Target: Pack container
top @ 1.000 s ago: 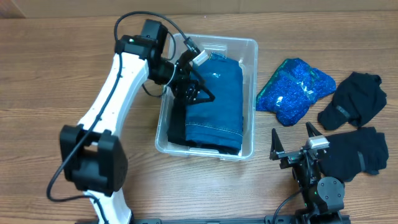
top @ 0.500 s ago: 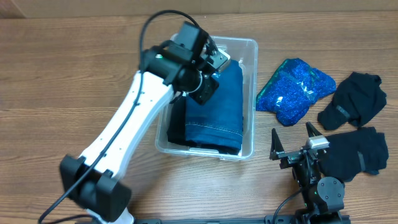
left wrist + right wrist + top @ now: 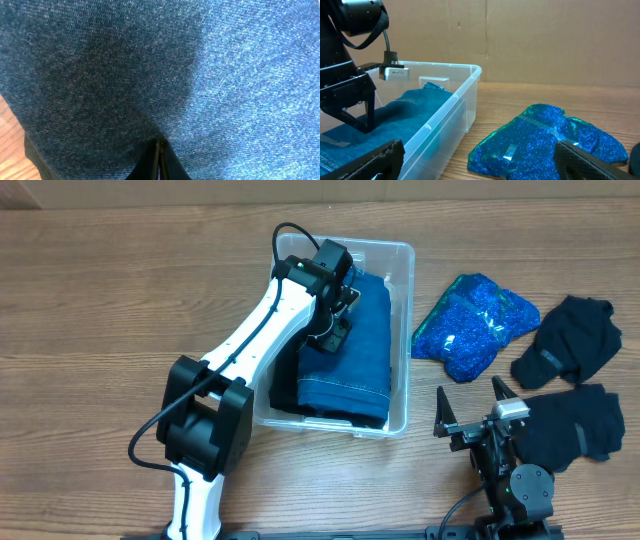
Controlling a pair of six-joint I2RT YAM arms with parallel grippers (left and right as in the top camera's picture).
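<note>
The clear plastic container (image 3: 402,252) sits mid-table and holds folded blue jeans (image 3: 352,365) lying on a black garment (image 3: 284,388). My left gripper (image 3: 335,332) reaches down into it, shut, its tips pinching a thin fold of the denim. In the left wrist view the jeans (image 3: 165,70) fill the frame and the closed gripper (image 3: 160,149) points into the cloth. My right gripper (image 3: 475,408) stands open near the table's front edge, right of the container. In the right wrist view it (image 3: 477,150) faces the cardboard wall (image 3: 445,125).
A sparkly blue garment (image 3: 475,320) (image 3: 550,135) lies just right of the container. Two black garments (image 3: 568,345) (image 3: 572,425) lie further right, the nearer one beside my right gripper. A cardboard wall (image 3: 545,35) backs the table.
My left gripper has shut. The left arm has lowered onto the jeans. The right arm has not moved.
</note>
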